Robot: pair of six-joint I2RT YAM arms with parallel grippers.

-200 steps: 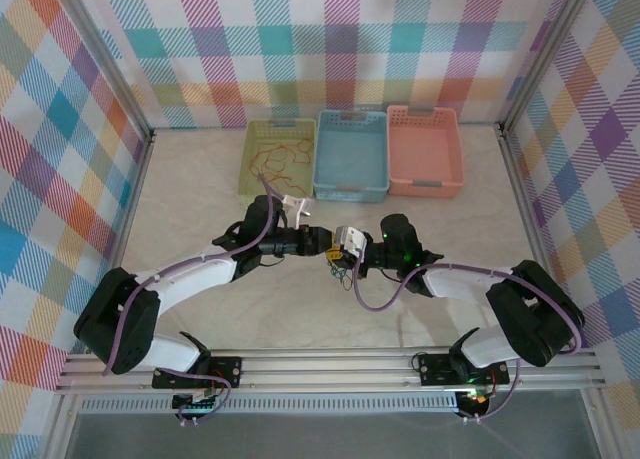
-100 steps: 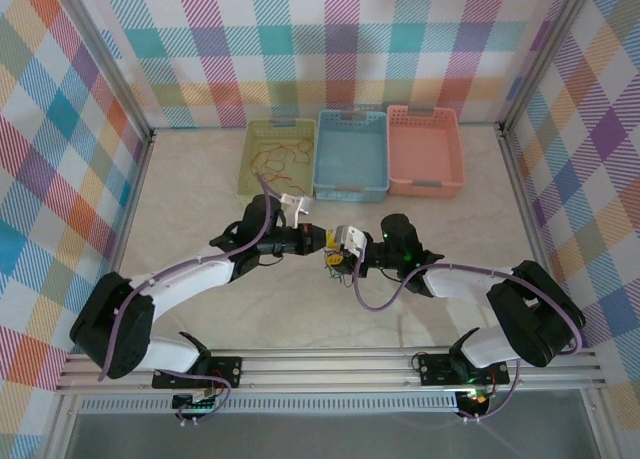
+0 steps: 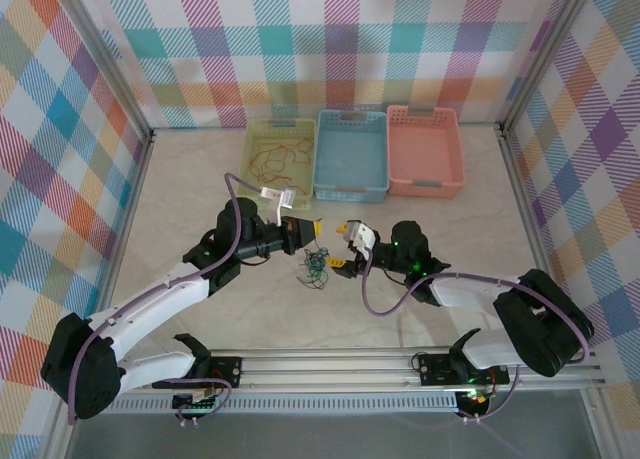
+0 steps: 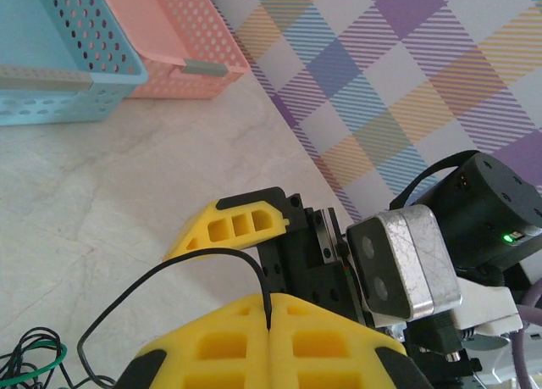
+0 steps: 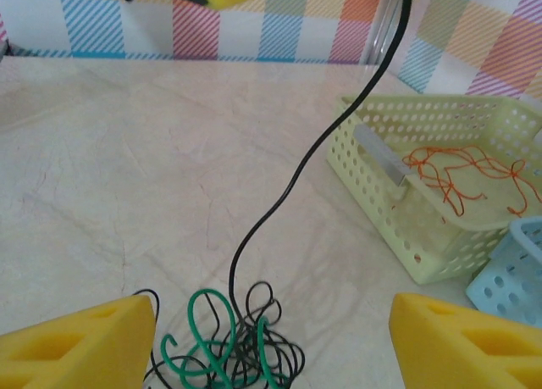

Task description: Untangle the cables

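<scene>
Top external | left hand point(image 3: 317, 225) clamps black cable point(image 5: 288, 188) (pulled left) | right hand point(image 3: 340, 245) released, spread wide

I saw the cables point(image 3: 317, 267) on the table point(image 3: 200, 179), baskets point(image 3: 350, 192) at twelve o'clock, left gripper point(image 3: 312, 226) at eleven, right gripper point(image 3: 341, 245) at two.

Tabletop point(image 5: 127, 177) was smooth, stone-look w/ faint sheen. Yellow-green basket point(image 5: 406, 228), blue basket point(image 4: 59, 75) & pink basket point(image 4: 169, 50): perforated matt plastic. Cables point(image 5: 229, 347) had slick, slightly glossy insulation. Left gripper point(image 4: 269, 342) & right gripper point(image 5: 275, 308) were matt yellow moulded plastic. Cam housing point(image 4: 406, 266) looked like brushed metal. Front rail point(image 3: 330, 364): ribbed bare metal.
</scene>
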